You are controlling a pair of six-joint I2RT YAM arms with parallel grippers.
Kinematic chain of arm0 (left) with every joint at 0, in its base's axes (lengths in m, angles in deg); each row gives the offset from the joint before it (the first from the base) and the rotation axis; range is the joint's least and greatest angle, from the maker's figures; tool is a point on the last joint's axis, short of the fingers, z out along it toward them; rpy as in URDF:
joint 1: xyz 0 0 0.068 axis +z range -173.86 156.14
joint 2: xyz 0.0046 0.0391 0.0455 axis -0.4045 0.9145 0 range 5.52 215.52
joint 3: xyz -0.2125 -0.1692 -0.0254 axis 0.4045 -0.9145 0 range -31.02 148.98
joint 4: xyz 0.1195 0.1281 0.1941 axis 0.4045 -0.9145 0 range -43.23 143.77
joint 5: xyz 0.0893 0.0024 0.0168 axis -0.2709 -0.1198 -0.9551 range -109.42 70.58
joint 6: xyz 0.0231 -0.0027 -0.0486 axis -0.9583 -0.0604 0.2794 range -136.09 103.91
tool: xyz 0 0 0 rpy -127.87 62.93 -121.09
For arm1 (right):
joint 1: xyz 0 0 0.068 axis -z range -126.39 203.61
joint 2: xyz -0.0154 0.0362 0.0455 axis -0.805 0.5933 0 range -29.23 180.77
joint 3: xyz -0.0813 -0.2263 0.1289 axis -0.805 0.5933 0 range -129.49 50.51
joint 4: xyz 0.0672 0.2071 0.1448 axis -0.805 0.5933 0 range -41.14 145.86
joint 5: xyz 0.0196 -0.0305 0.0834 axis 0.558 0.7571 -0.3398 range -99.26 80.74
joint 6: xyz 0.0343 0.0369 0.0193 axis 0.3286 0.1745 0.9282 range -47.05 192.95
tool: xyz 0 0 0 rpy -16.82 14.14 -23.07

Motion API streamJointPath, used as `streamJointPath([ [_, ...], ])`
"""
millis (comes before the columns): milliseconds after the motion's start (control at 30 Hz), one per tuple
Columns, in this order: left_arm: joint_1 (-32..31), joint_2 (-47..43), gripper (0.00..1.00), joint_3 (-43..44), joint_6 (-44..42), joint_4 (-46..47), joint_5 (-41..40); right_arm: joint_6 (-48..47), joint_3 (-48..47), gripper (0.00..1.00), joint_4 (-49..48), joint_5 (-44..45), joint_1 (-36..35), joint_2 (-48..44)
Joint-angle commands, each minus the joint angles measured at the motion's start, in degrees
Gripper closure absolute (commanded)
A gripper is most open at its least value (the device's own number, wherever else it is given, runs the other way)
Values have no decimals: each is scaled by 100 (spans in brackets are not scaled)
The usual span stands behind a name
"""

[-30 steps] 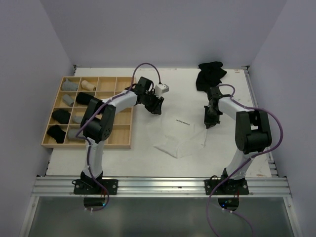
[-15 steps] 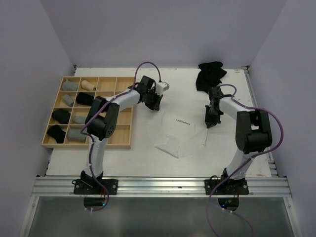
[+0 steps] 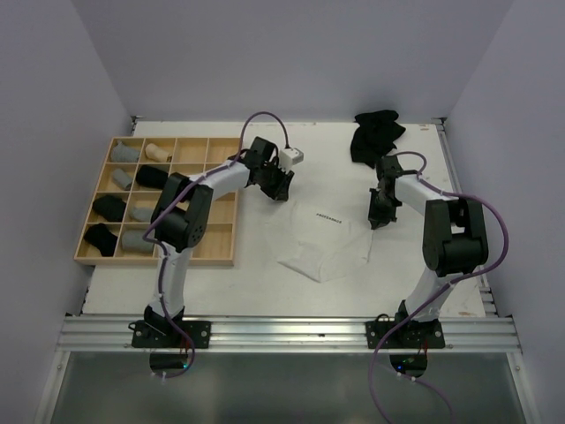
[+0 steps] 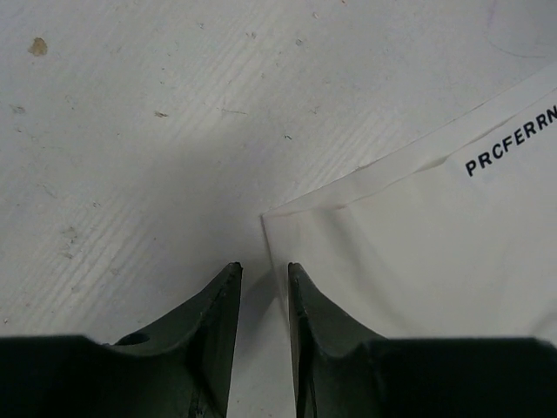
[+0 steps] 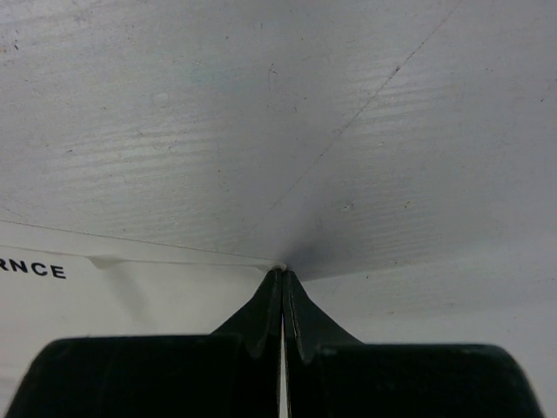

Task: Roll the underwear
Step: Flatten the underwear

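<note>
A white underwear (image 3: pixel 322 240) lies flat mid-table, its lettered waistband (image 3: pixel 325 216) on the far side. My left gripper (image 3: pixel 281 189) stands at the waistband's left corner. In the left wrist view the gripper (image 4: pixel 264 266) is open, and the cloth (image 4: pixel 418 244) has its edge running into the narrow gap between the fingers. My right gripper (image 3: pixel 378 217) is at the waistband's right corner. In the right wrist view the gripper (image 5: pixel 283 272) is shut on that corner of the underwear (image 5: pixel 130 296), with a white sliver showing between the jaws.
A wooden grid tray (image 3: pixel 159 258) at the left holds rolled garments, grey (image 3: pixel 126 153), beige (image 3: pixel 159 151) and black (image 3: pixel 106 208). A pile of black cloth (image 3: pixel 375 134) sits at the back right. Walls close off the table on three sides.
The left gripper's jaws narrowed at the waistband's left corner. The right gripper has shifted slightly to the right, still shut on its corner.
</note>
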Motion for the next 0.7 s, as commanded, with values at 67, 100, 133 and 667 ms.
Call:
streamJointPath([
  [67,-145,-168,68,-179,10,58,-34,79,143,100,-96,31,53,-98],
  [100,-163,-124,68,-162,10,58,-78,96,160,100,-96,-4,53,-98],
  [133,-189,-71,69,-109,19,6,-183,105,160,100,-104,-4,53,-98],
  [667,-268,772,100,901,-183,-223,-702,649,854,100,-175,-66,79,-564],
])
